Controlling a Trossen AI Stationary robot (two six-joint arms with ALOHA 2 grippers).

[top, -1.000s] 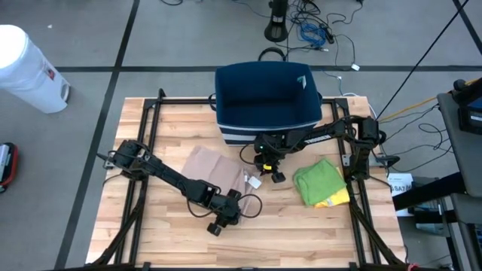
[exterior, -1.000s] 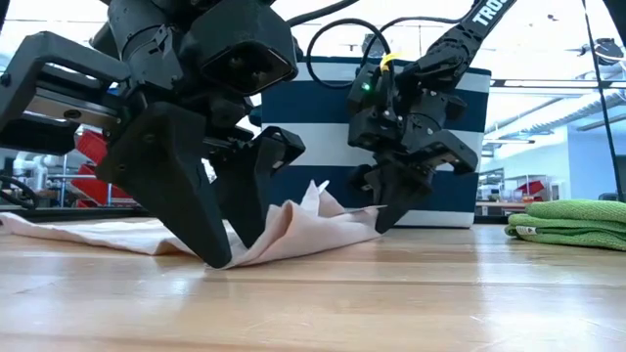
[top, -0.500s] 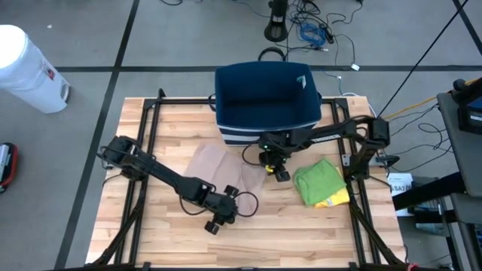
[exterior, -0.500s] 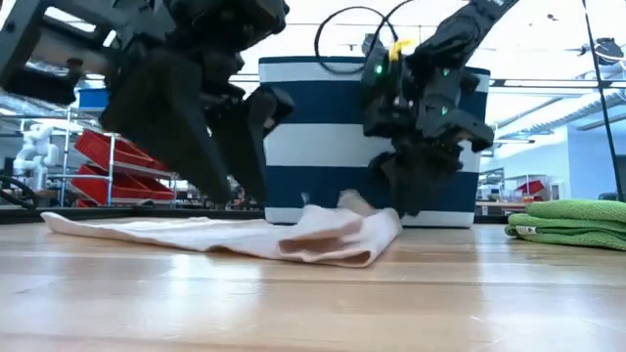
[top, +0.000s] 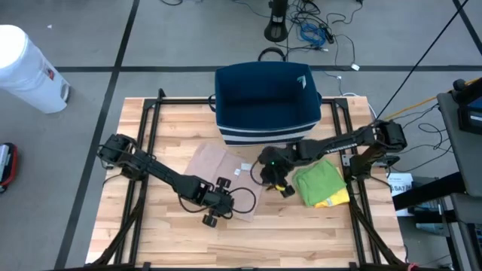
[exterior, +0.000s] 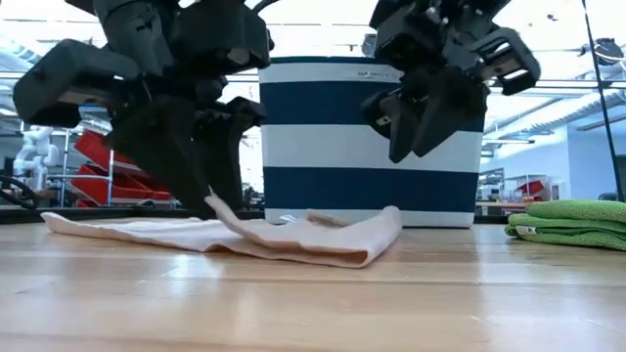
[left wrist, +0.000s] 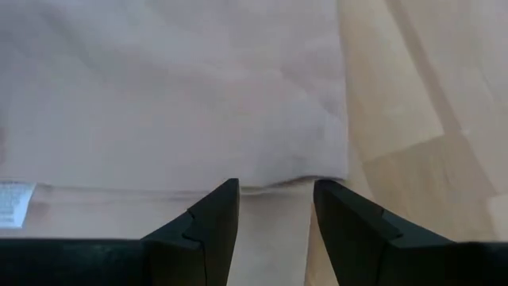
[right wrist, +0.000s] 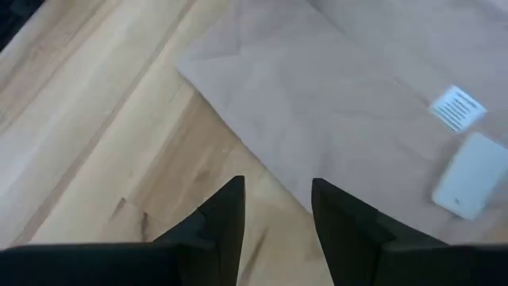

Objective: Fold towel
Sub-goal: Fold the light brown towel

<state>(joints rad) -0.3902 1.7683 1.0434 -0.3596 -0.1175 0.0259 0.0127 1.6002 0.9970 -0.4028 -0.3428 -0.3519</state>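
Observation:
The beige towel [top: 220, 169] lies folded on the table, with its thick fold [exterior: 377, 244] toward the right and a white label [top: 242, 170] on top. My left gripper [top: 220, 188] is open and low over the towel's near edge [left wrist: 270, 184]. A small flap [exterior: 217, 207] stands up beside its fingers [exterior: 227, 161]. My right gripper [top: 267, 177] is open and hovers above the table, off the towel's right side [right wrist: 262, 103], and touches nothing. My left gripper stands open on either side of the towel's near edge [left wrist: 274, 183], coming slantwise from above. In the low view the raised flap [exterior: 210, 198] reaches up to one fingertip. I cannot tell whether they touch.
A blue and white striped basket [top: 267, 102] stands at the far edge behind the towel. A folded green towel on a yellow one [top: 320, 183] lies to the right, close to the right gripper. Bare wood lies at the near edge [top: 286, 233].
The right gripper held the towel's edge raised off the table. It laid the edge over onto the rest of the towel, which now lies flat and doubled. The right gripper let go, rose, and moved toward the near right. The left gripper lifted slightly.

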